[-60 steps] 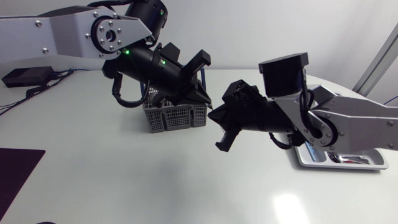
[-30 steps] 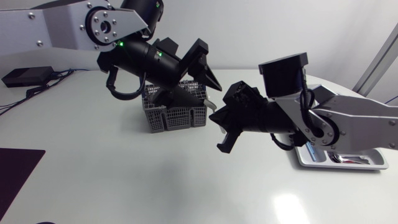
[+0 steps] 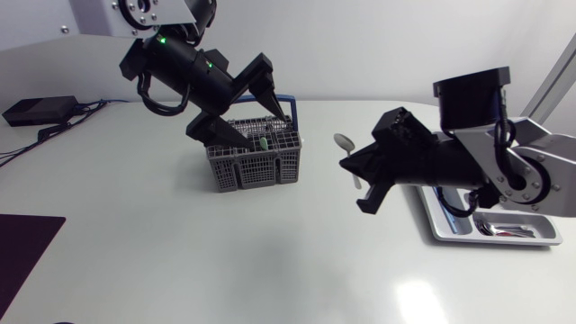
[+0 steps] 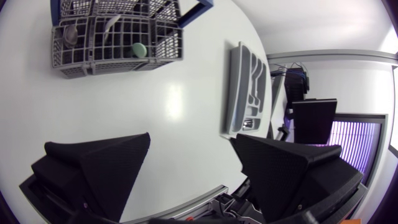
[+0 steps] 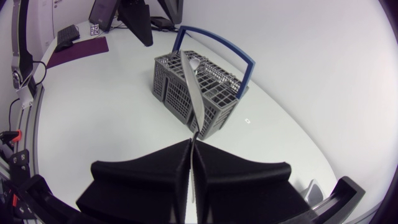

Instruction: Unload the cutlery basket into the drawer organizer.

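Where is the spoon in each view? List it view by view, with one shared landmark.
Head view: spoon held out by the right gripper, between basket and drawer organizer.
Left wrist view: not in it.
Right wrist view: clamped between the fingers, pointing ahead toward the basket.
Shared landmark: the grey basket with its blue handle, in all three views.

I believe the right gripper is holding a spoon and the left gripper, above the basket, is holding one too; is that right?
Not quite. The left gripper is open and empty, as the left wrist view shows; it is above the basket. The right gripper does hold a spoon.
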Tool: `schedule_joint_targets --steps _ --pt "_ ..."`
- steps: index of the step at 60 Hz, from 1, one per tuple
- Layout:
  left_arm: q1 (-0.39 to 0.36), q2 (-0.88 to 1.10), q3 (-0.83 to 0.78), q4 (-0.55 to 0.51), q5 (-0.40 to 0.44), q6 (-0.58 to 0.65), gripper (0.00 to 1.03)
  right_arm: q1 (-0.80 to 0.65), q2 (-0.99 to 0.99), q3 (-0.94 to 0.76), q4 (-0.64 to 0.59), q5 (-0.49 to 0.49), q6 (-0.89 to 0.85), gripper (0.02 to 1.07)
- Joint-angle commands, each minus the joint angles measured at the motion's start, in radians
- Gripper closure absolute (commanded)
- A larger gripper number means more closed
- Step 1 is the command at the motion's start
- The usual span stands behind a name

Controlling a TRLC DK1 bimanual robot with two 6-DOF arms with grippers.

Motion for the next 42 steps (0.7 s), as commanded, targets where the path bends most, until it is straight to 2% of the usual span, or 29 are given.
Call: schedule_joint_targets --steps 1,6,11,25,31,42 --pt "0.01 0.07 0.057 -0.041 -0.03 0.037 0.05 -0.076 -0.029 -0.039 -0.037 -0.036 -0.063 1.02" --pt "0.008 0.106 0.084 -0.056 -0.101 0.039 0.06 -0.164 -0.042 -0.045 -0.085 -0.077 -0.139 1.02" --pt "0.005 0.153 0.141 -0.111 -0.134 0.037 0.06 -0.288 -0.051 -0.046 -0.155 -0.137 -0.257 1.02" --pt "-0.02 0.215 0.228 -0.144 -0.228 -0.009 0.06 -0.516 -0.034 -0.04 -0.273 -0.217 -0.534 1.01" --pt "-0.033 0.239 0.259 -0.144 -0.283 -0.029 0.06 -0.615 0.012 -0.034 -0.29 -0.237 -0.653 1.02" --pt "-0.05 0.285 0.307 -0.147 -0.322 -0.061 0.06 -0.82 0.167 0.038 -0.367 -0.266 -0.909 1.02"
